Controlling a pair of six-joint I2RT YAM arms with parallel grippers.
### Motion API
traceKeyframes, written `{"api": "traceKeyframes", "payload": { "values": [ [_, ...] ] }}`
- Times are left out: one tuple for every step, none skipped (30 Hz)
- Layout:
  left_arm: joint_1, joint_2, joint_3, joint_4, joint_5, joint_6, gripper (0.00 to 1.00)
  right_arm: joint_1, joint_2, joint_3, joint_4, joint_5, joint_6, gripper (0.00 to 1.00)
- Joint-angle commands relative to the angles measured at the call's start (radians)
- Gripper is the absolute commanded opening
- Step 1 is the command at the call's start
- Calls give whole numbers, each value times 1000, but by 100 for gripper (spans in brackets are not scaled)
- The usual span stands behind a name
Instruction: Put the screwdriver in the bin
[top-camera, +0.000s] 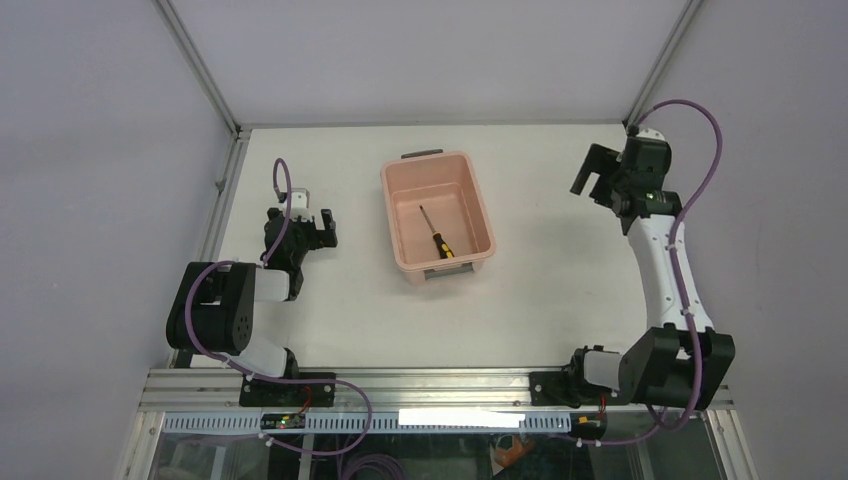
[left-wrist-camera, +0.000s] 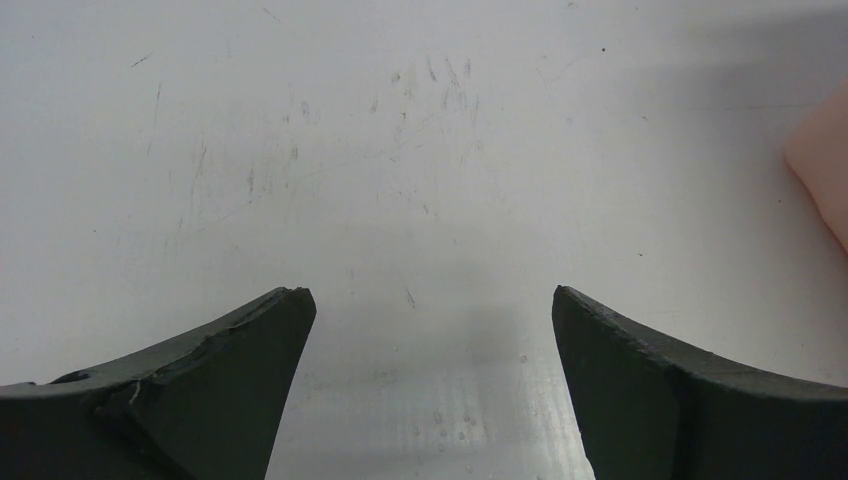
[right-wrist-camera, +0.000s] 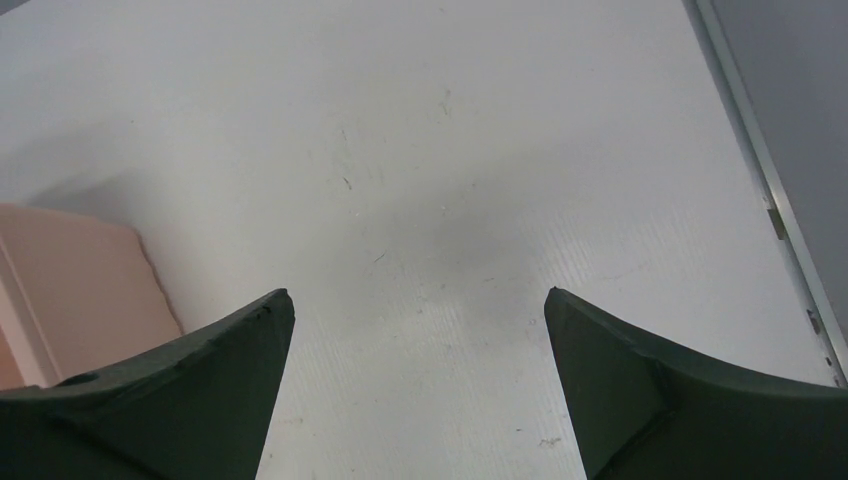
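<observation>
The salmon-pink bin (top-camera: 401, 232) stands in the middle of the white table. The screwdriver (top-camera: 438, 238), with its yellow-and-black handle and thin dark shaft, lies on the bin's floor, handle toward the near end. My left gripper (top-camera: 320, 226) is open and empty, low over the table left of the bin; in the left wrist view (left-wrist-camera: 430, 295) only bare table lies between its fingers, and a corner of the bin (left-wrist-camera: 825, 165) shows at the right edge. My right gripper (top-camera: 592, 172) is open and empty, raised far right of the bin; its wrist view (right-wrist-camera: 418, 295) shows the bin (right-wrist-camera: 80, 290) at left.
Grey walls and metal frame rails (top-camera: 205, 75) close in the table at the back and sides. The table's right edge rail (right-wrist-camera: 770, 190) shows in the right wrist view. An aluminium rail (top-camera: 440, 385) with the arm bases runs along the near edge.
</observation>
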Motion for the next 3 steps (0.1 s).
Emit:
{"api": "traceKeyframes", "payload": {
  "values": [
    [-7,-26,2,27,8,-16,99,0,-84,-31,88,-125,-34,99],
    [-7,-26,2,27,7,-16,99,0,-90,-33,92,-133,-32,99],
    [-7,-25,2,27,7,-16,99,0,-96,-37,96,-149,-29,99]
  ]
}}
